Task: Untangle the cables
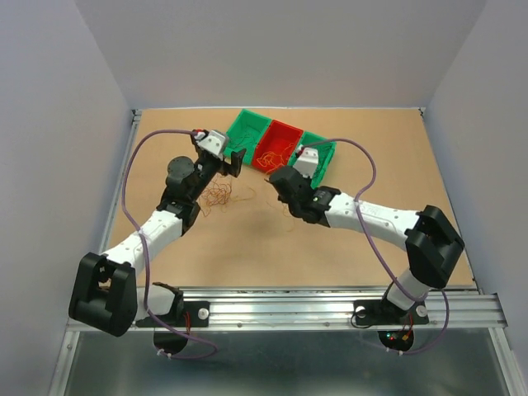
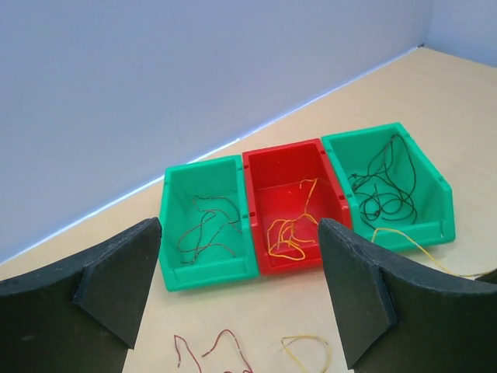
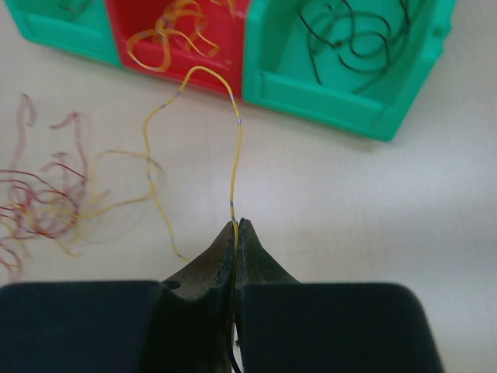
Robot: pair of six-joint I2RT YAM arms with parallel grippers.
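Top view: both arms bend inward over a clump of hair-thin curly cables (image 1: 221,196) on the tan worktop (image 1: 247,247).

Left wrist: the matte black left fingers (image 2: 116,287) are spread wide, with three plastic bins (image 2: 206,272) beyond them.

Right wrist: the right fingers (image 3: 225,260) are pressed together, pinching a yellow strand (image 3: 237,155) that runs straight ahead. The clump lies to their left.

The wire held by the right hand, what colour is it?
The wire is yellow; the right wrist view shows it best.

Left end effector (image 2: 239,264) spread wide. Left bin (image 2: 210,273): red cables (image 2: 206,229). Red bin (image 2: 283,167): yellow cables (image 2: 287,237). Right bin (image 2: 411,233): black cables (image 2: 384,186).
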